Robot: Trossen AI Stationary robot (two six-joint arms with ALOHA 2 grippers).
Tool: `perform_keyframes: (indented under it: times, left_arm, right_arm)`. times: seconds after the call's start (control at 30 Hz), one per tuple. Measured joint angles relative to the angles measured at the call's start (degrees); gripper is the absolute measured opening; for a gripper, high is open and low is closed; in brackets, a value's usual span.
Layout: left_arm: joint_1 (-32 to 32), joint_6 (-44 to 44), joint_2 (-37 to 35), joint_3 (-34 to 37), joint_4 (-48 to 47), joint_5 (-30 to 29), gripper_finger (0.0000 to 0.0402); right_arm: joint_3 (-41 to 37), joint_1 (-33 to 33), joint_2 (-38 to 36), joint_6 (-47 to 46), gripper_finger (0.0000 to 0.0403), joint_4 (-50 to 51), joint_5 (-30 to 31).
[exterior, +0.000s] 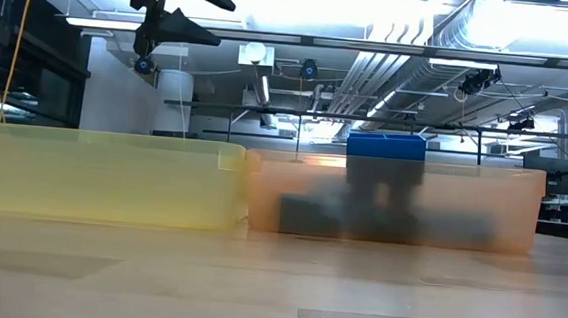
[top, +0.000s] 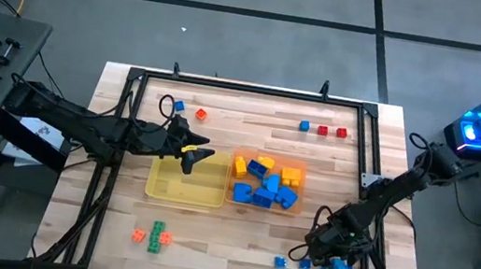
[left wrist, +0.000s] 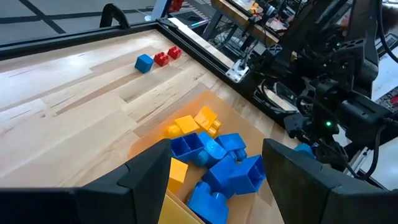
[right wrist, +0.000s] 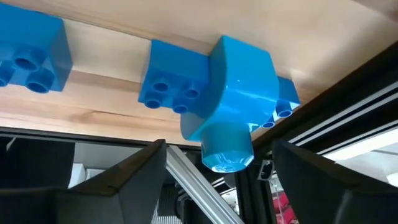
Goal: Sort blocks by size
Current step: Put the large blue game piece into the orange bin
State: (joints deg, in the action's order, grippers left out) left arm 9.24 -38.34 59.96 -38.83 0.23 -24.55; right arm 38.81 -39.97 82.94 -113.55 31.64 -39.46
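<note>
With my right gripper (right wrist: pixel 214 171) spread, ungrasped, around the glossy blue plastic block (right wrist: pixel 233 102) near the table's front right edge, an off-centre closure risks knocking it away.

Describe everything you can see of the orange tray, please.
The orange tray is a shallow, translucent, rectangular plastic bin lying flat near the middle of the wooden table. Its side touches the yellow tray on its left. It holds a loose pile of larger blue blocks and yellow blocks. No gripper touches it.

Wooden table (top: pixel 235 238) bears yellow tray (top: pixel 185 183), orange tray (top: pixel 267 184), scattered blocks (top: pixel 151 235).
</note>
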Motion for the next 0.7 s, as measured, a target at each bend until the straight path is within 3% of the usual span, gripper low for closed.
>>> perform_keyframes:
  times: [0.33,0.7]
  left_arm:
    - [0.0,0.0,0.0,0.0,0.0,0.0,0.0237]
    - [0.0,0.0,0.0,0.0,-0.1,0.0,0.0237]
  right_arm:
    - [0.0,0.0,0.0,0.7,0.0193,0.6,0.4]
    - [0.0,0.0,0.0,1.5,0.0183,0.7,0.5]
